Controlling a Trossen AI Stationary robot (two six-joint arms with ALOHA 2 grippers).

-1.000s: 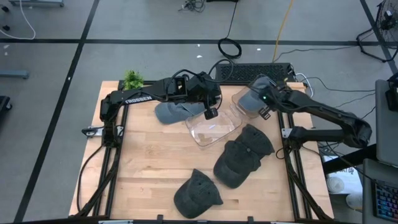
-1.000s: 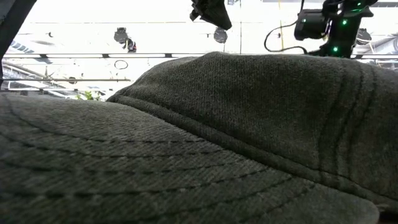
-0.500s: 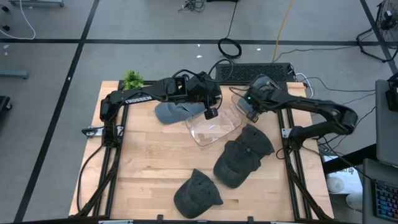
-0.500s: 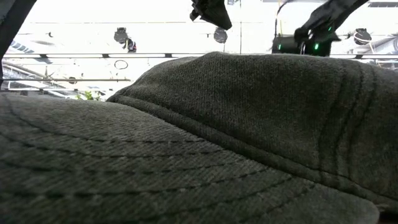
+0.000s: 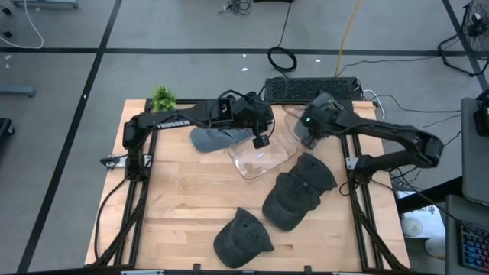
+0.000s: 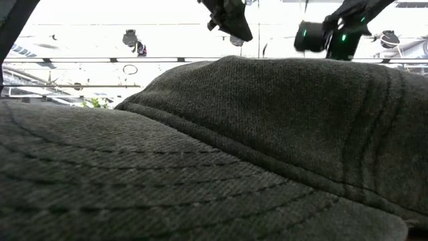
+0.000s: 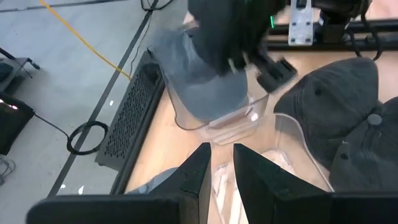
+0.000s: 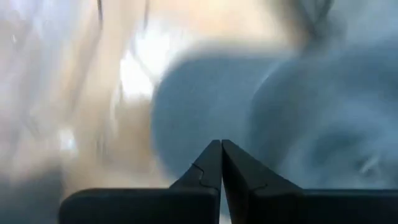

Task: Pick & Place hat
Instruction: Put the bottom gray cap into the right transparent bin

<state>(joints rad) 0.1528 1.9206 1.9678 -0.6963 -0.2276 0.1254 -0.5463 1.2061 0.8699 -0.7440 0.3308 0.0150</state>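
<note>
Wooden tabletop (image 5: 183,206) from above: my right gripper (image 5: 308,134) hovers over a clear plastic bin (image 5: 299,128) with a blue-grey cap (image 5: 309,122) inside; my left gripper (image 5: 260,139) hangs over a second clear bin (image 5: 260,159), empty-looking. Another blue-grey cap (image 5: 210,138) lies beside it, three dark grey caps (image 5: 298,191) wait nearer. Low view: dark cap fabric (image 6: 200,154) fills it. Left wrist: fingers (image 7: 198,169) slightly apart, holding nothing. Right wrist: tips (image 8: 212,158) pressed together, empty, blue cap (image 8: 249,106) below. One hat binned, most left
</note>
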